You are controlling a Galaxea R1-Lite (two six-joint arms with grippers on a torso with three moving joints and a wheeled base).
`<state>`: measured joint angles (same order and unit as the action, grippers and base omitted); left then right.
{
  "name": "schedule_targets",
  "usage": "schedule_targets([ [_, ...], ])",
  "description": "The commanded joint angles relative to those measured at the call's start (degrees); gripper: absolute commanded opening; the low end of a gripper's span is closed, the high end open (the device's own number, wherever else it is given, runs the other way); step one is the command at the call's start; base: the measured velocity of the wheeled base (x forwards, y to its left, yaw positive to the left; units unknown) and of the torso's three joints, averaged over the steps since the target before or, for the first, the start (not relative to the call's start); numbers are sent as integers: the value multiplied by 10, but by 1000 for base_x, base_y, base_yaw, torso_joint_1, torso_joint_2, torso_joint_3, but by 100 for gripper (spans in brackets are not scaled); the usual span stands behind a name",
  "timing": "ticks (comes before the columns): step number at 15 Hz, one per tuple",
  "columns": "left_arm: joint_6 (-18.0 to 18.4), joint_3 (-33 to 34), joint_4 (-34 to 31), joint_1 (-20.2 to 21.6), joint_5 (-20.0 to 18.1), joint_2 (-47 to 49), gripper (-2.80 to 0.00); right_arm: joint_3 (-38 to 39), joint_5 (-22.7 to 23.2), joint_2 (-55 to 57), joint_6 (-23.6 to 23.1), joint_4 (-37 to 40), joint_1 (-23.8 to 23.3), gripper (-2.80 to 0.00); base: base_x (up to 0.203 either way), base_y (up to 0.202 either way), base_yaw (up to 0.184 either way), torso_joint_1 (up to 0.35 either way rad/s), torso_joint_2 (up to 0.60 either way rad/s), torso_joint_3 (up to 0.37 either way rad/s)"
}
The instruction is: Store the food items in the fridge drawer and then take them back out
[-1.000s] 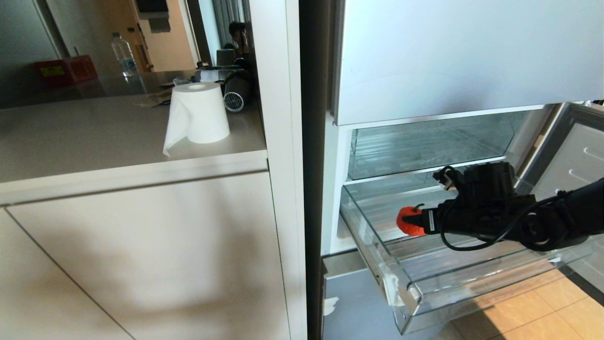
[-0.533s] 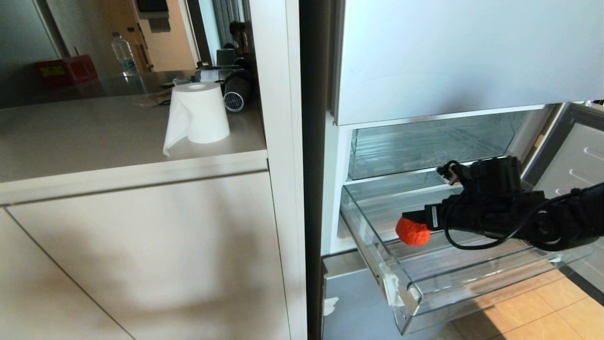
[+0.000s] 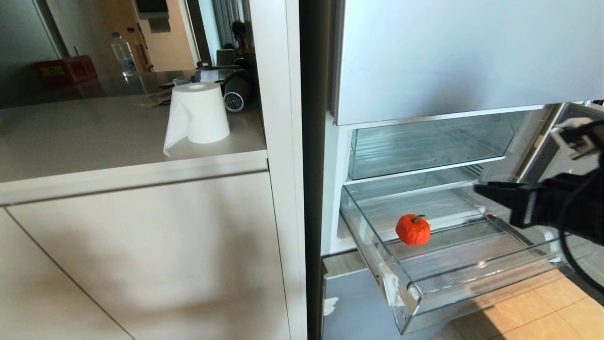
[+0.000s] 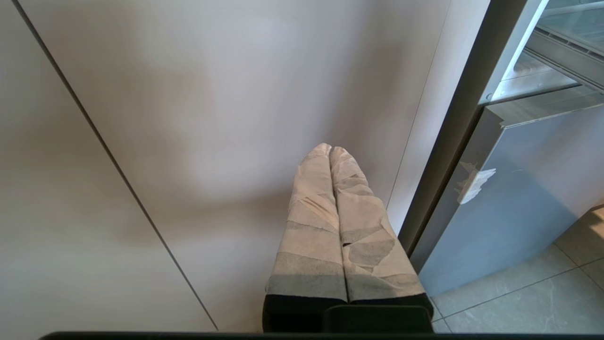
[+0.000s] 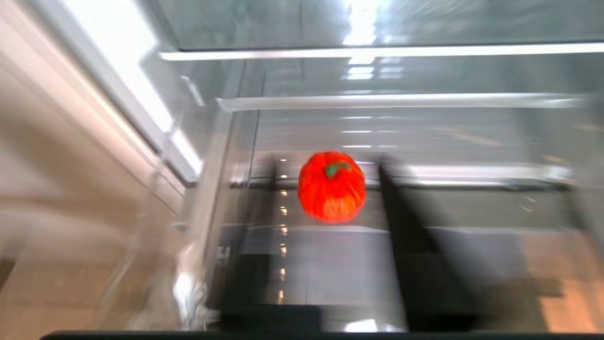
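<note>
A bumpy orange-red pumpkin (image 3: 413,229) with a green stem lies alone on the ribbed floor of the pulled-out clear fridge drawer (image 3: 472,279), near its left side. My right gripper (image 3: 482,190) hovers over the drawer's right part, well clear of the fruit. The right wrist view shows the pumpkin (image 5: 331,186) ahead, between and beyond the blurred dark fingers (image 5: 415,245), which stand apart with nothing in them. My left gripper (image 4: 330,150) hangs low, its taped fingers pressed together, facing a pale cabinet panel. No apple is in view.
Above the drawer sits a deeper clear compartment (image 3: 424,146) with white trim. The open fridge door (image 3: 583,156) stands at the right. A paper roll (image 3: 198,113) and a water bottle (image 3: 123,54) rest on the counter (image 3: 94,137) to the left.
My right gripper let go of the pumpkin, which now rests on the drawer floor. The arm has pulled back to the right and up, away from the fruit.
</note>
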<state>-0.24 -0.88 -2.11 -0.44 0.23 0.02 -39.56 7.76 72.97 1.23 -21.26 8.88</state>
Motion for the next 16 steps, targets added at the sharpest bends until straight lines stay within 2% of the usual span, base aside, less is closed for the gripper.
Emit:
schedule_targets([
  [1, 0, 0, 0, 0, 0, 0, -280, 56, -6, -200, 0, 23, -6, -280, 0, 0, 0, 0, 0, 0],
  [4, 0, 0, 0, 0, 0, 0, -280, 182, -20, -394, -8, 106, -38, -280, 0, 0, 0, 0, 0, 0],
  [6, 0, 0, 0, 0, 0, 0, -280, 293, -26, -477, -42, 146, -59, -280, 0, 0, 0, 0, 0, 0],
  [8, 0, 0, 0, 0, 0, 0, -280, 355, -32, -552, -74, 163, -67, -280, 0, 0, 0, 0, 0, 0],
  [12, 0, 0, 0, 0, 0, 0, -280, 390, -38, -706, -98, 208, -80, -280, 0, 0, 0, 0, 0, 0],
  [16, 0, 0, 0, 0, 0, 0, -280, 396, -56, -729, -98, 217, -84, -280, 0, 0, 0, 0, 0, 0],
])
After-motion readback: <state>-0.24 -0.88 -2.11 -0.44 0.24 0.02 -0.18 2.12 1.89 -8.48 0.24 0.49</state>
